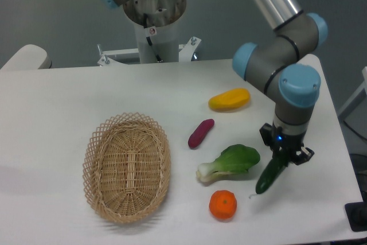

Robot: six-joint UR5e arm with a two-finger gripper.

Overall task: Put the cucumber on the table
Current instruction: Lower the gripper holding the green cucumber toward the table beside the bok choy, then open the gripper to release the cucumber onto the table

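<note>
Tool [284,154]: two-finger, pointing down, clenched on the upper end of the cucumber [270,175].

Cucumber: dark green, slim, hanging tilted, lower tip down and to the left, at or just above the tabletop [86,93]; contact cannot be told. It sits just beside the bok choy [230,162] and near the orange [222,205].

Risk, judged: held by one end only, the cucumber may swing or slip if the grip is light. Released while tilted, it could topple and roll toward the bok choy or orange, or toward the nearby right edge of the tabletop. Pressing the tip down further could lever it out of the fingers.

Further out: purple sweet potato [200,133], yellow mango-like fruit [229,99], wicker basket [127,166] well apart to the left.

Writing: small red-and-white sticker on the arm base [153,31], too small to read. No brands legible.
</note>
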